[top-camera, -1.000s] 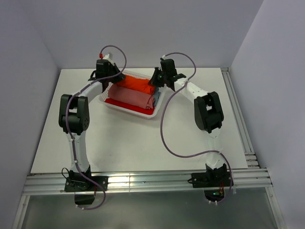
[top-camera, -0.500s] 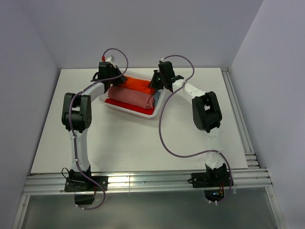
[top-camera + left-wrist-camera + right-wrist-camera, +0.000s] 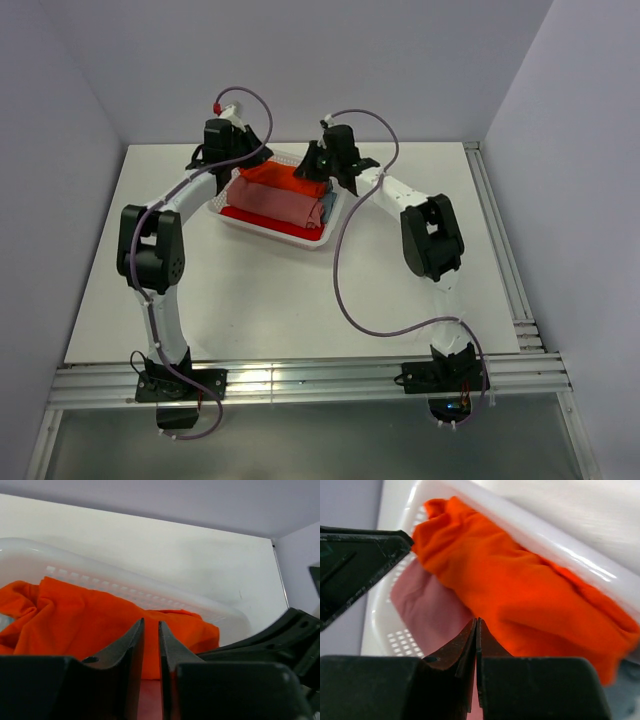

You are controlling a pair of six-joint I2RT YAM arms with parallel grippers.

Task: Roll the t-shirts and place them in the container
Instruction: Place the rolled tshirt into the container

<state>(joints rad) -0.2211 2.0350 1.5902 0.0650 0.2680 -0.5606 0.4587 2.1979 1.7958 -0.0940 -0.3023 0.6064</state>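
Observation:
A bright orange t-shirt [image 3: 280,178] lies along the far side of the white lattice basket [image 3: 275,232], below my two grippers. My left gripper [image 3: 232,165] is at its left end. In the left wrist view the jaws [image 3: 151,622] stand nearly together with orange cloth [image 3: 75,615] beyond the narrow gap. My right gripper [image 3: 318,170] is at its right end. Its fingertips [image 3: 476,620] are pressed together above the orange cloth [image 3: 520,595]. A salmon-pink shirt [image 3: 280,205], a red one [image 3: 250,215] and a pale blue one [image 3: 325,207] lie in the basket.
The basket stands at the back middle of the white table [image 3: 300,290]. Grey walls close the back and both sides. A metal rail [image 3: 500,250] runs along the right edge. Each arm's purple cable [image 3: 345,290] loops near it.
Both grippers moved in over the basket's far side and then rose a little. The orange t-shirt still lies in the basket below them.

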